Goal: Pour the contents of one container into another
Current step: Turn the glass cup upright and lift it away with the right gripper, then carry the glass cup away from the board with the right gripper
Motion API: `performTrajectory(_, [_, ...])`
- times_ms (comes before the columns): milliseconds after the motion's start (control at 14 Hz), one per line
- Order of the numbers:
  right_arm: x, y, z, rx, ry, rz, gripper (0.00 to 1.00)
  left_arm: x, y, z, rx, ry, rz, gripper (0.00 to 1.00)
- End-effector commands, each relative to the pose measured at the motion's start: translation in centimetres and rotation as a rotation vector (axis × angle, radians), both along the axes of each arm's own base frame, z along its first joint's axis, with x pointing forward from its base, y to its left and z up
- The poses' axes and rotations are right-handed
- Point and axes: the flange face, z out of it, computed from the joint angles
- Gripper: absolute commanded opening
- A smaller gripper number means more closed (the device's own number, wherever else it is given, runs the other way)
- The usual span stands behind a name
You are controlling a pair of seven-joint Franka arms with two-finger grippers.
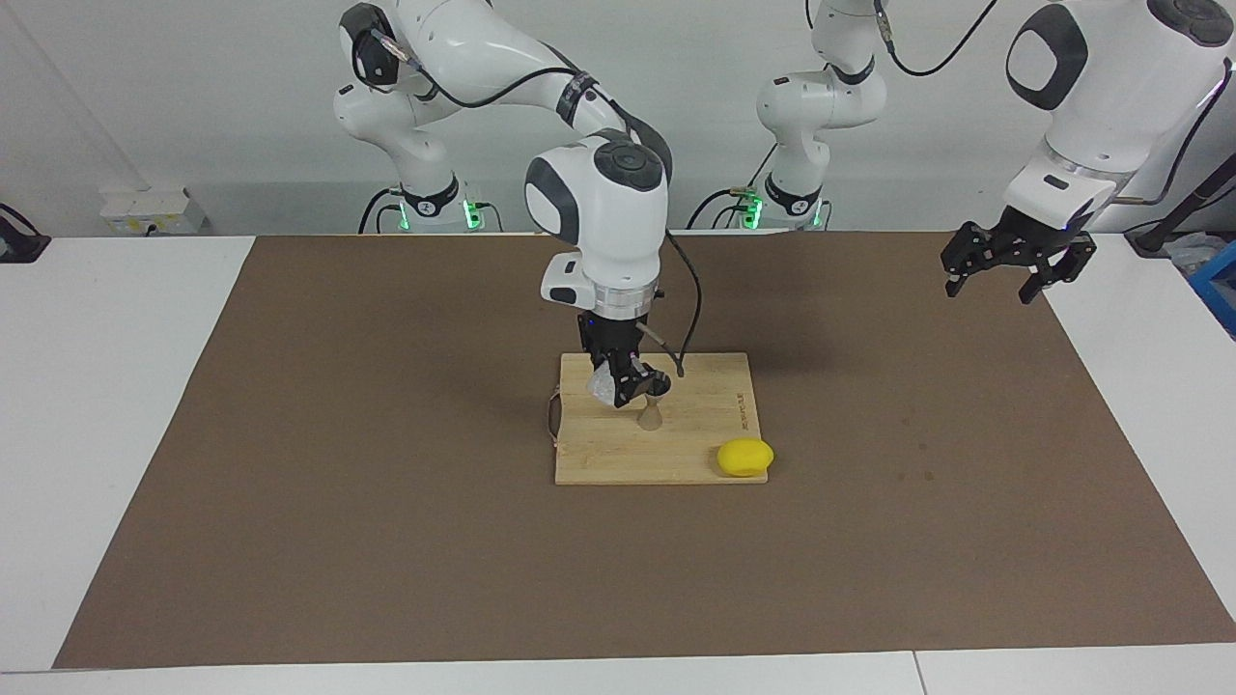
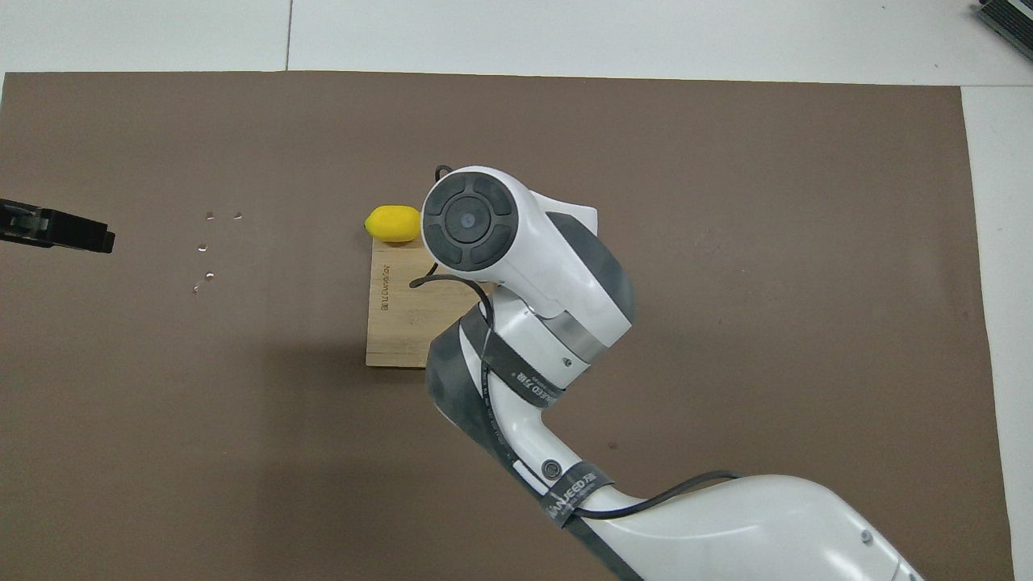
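We see the right gripper (image 1: 628,384) clamped on the tilted glass cup (image 1: 604,385), just above the jigger (image 1: 650,416). The left gripper (image 1: 1009,273) waits open over the mat's edge (image 1: 1110,386).

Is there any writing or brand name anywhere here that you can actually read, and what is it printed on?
"FREED", partly covered: on the grey strap near the bottom of the overhead view, around the right arm.
Grey strap higher up that arm: lettering too small to read.
Wooden cutting board: burnt-in mark along one edge, too blurred to read.
Nothing else carries readable text.
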Motion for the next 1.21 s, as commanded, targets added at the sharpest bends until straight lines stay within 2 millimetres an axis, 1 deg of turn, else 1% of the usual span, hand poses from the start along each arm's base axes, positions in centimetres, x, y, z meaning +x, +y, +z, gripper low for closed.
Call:
performTrajectory(0, [1.0, -2.7, 0.2, 0.083, 0.05, -0.092, 0.0, -0.1, 0.1, 0.7, 0.006, -0.002, 0.013, 1.0])
performTrajectory(143, [1.5, -5.3, -0.4, 0.128, 0.111, -0.155, 0.0, -0.1, 0.1, 0.6, 0.006, -0.002, 0.013, 1.0])
performTrajectory(214, [1.6, -7.2, -0.9, 0.16, 0.143, -0.194, 0.0, -0.1, 0.1, 0.6, 0.005, -0.002, 0.013, 1.0])
performTrajectory(357, [1.9, -10.1, -2.2, 0.2, 0.189, -0.241, 0.0, -0.1, 0.1, 0.7, 0.005, -0.005, 0.013, 1.0])
performTrajectory(499, [2.3, -14.7, -3.5, 0.301, 0.255, -0.306, 0.0, -0.1, 0.2, 0.6, 0.006, -0.003, 0.014, 1.0])
performTrajectory(570, [2.2, -16.9, -4.5, 0.342, 0.273, -0.313, 0.0, -0.1, 0.2, 0.6, 0.005, -0.005, 0.014, 1.0])
performTrajectory(713, [1.5, -21.8, -6.6, 0.435, 0.292, -0.351, 0.0, -0.1, 0.3, 0.5, 0.006, -0.003, 0.016, 1.0])
performTrajectory(856, [0.4, -25.9, -8.5, 0.478, 0.296, -0.358, 0.0, 0.0, 0.2, 0.6, 0.006, -0.005, 0.014, 1.0])
performTrajectory(927, [-0.1, -27.9, -9.5, 0.477, 0.297, -0.381, 0.0, -0.1, 0.2, 0.6, 0.006, -0.003, 0.014, 1.0])
performTrajectory(998, [-0.5, -29.3, -10.5, 0.475, 0.296, -0.391, 0.0, -0.1, 0.1, 0.6, 0.006, -0.003, 0.013, 1.0])
performTrajectory(1070, [-0.7, -31.5, -11.3, 0.48, 0.291, -0.386, 0.0, -0.1, 0.1, 0.6, 0.006, -0.003, 0.013, 1.0])
performTrajectory(1141, [-0.8, -33.3, -11.8, 0.496, 0.293, -0.371, 0.0, 0.0, 0.2, 0.6, 0.006, -0.005, 0.014, 1.0])
